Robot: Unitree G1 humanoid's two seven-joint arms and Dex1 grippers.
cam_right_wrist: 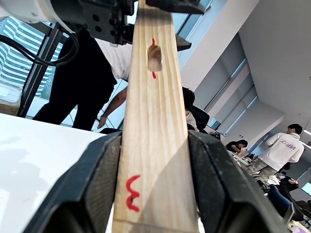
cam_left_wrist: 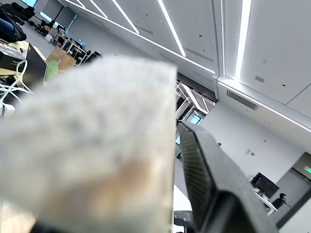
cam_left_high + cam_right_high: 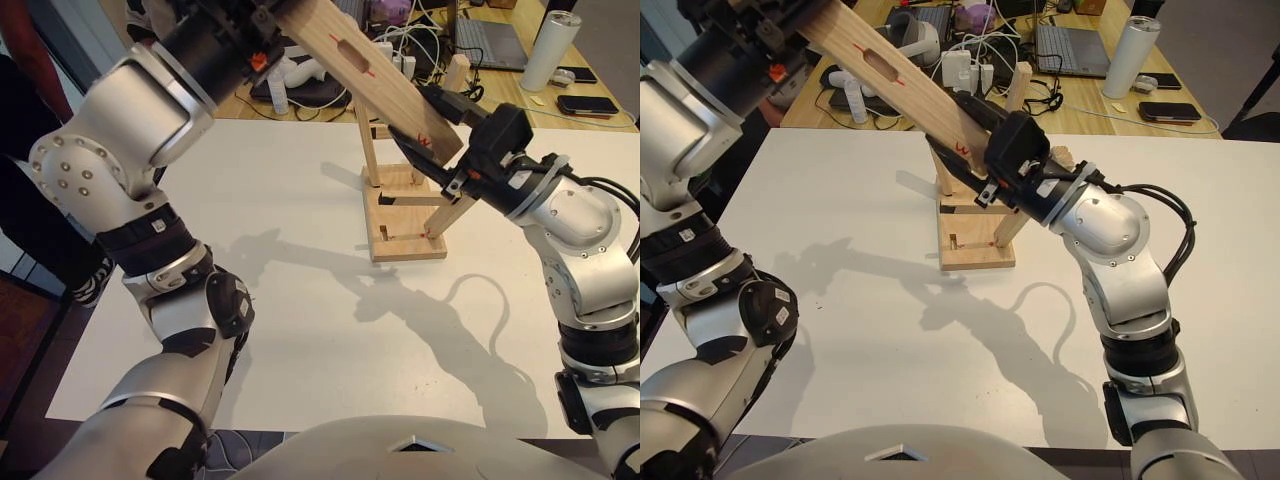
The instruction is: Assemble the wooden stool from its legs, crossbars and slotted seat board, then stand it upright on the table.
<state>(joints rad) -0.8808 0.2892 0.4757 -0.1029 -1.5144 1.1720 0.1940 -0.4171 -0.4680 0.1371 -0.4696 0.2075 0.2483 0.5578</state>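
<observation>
White tabletop [image 3: 300, 330] fills the near ground, and toward its far side the slotted seat board [image 3: 400, 248] lies flat on it. Three upright legs stand in the board, among them one at its left edge [image 3: 370, 140] and one leaning at its right corner [image 3: 450, 215], with a short crossbar [image 3: 410, 200] low between them. Above this assembly a fourth wooden leg [image 3: 360, 70] hangs in the air, tilted, its high end toward the robot's left and its low end over the board; whether that low end touches anything cannot be made out. An oblong slot [image 3: 347, 47] and red marks show on its face. The right gripper [image 1: 154, 160] has its two fingers pressed against the opposite edges of the leg near the low end, pinching it. The left gripper [image 3: 270, 25] grips the high end, one dark finger [image 2: 209, 189] lying just beside the wood. Beyond the table stands a wooden desk [image 3: 500, 95] carrying cables [image 3: 410, 40], a laptop [image 3: 490, 40], a pale tumbler [image 3: 550, 50] and a phone [image 3: 587, 104].
</observation>
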